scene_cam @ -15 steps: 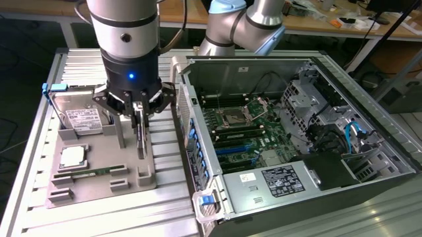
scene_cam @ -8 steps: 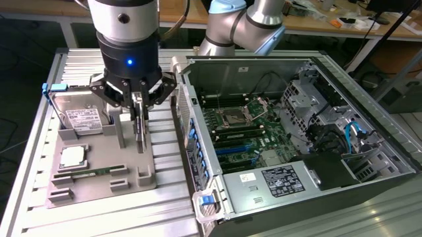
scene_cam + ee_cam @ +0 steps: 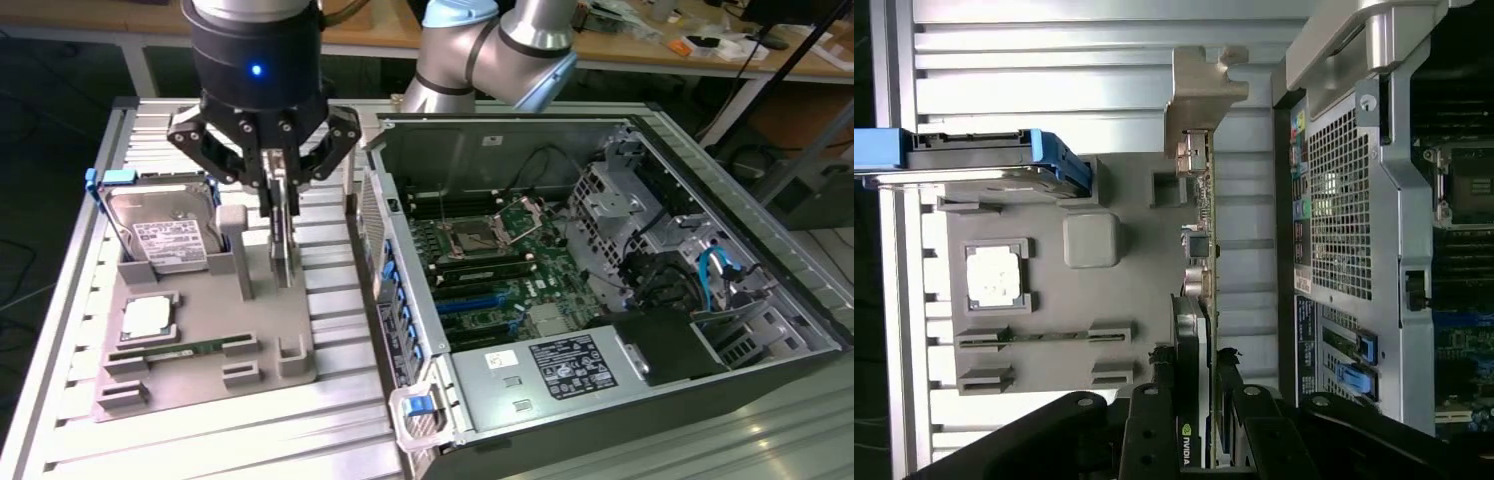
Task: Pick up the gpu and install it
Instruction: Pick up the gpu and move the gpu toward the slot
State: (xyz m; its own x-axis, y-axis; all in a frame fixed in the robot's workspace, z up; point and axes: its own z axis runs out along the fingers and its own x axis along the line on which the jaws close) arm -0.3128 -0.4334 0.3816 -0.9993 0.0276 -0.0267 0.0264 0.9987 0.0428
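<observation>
**GPU HELD ON EDGE OVER THE PARTS TRAY: ITEMS BY SIZE**

1. Table (image 3: 67,330): ribbed metal top, carrying everything listed below.
2. Computer case (image 3: 494,150): lying open on its side and taking up the exterior view's right half. Its motherboard (image 3: 487,260) is facing up, with blue slots showing toward the lower middle of the frame.
3. Robot arm (image 3: 507,50): reaching in from the top centre of the exterior view.
4. Parts tray (image 3: 200,330): grey moulded holder, sitting in the exterior view's left half just beside the case.
5. Gripper (image 3: 276,210) (image 3: 1197,362): hanging at the upper left of the exterior view and pointing straight down over the tray. Its black fingers (image 3: 1156,400) are pressing on both faces of the gpu, so the claw is standing partly closed and clamping the card.
6. Gpu (image 3: 283,255) (image 3: 1201,230): standing upright on its long edge between the fingers, above the tray's case-side part. Its silver bracket (image 3: 1199,90) is reaching past the tray's edge. Whether the card is clear of its tray slot cannot be told.
7. Hard drive (image 3: 167,235) (image 3: 984,160): in a blue frame, leaning in the tray at left centre of the exterior view.
8. Processor (image 3: 144,317) (image 3: 997,275): lying flat in its tray pocket below the drive.
9. Memory stick (image 3: 180,352) (image 3: 1044,338): resting in its tray clips, lower left.
</observation>
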